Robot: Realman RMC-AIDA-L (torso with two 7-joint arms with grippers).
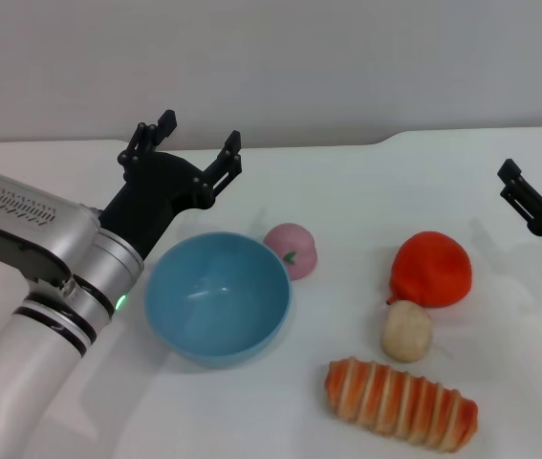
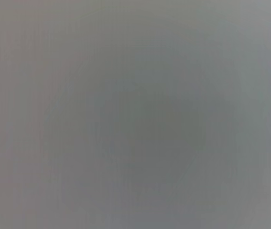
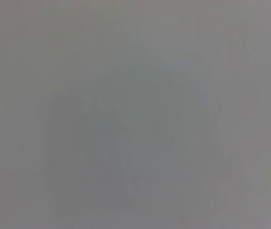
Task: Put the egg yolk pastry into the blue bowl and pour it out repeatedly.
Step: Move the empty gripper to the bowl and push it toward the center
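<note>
The egg yolk pastry [image 1: 406, 331], a small pale beige lump, lies on the white table just in front of the red fruit and behind the striped bread loaf. The blue bowl [image 1: 218, 295] stands upright and empty at centre left. My left gripper [image 1: 194, 143] is open above the table behind the bowl's far left side, holding nothing. At the right edge of the head view my right gripper [image 1: 536, 174] is open too, off to the right of the pastry. Both wrist views are plain grey and show no object.
A pink ball with a green mark [image 1: 292, 251] touches the bowl's far right rim. A red fruit [image 1: 431, 269] sits right of it. A long orange-striped bread loaf [image 1: 400, 402] lies near the front edge. A grey wall rises behind the table.
</note>
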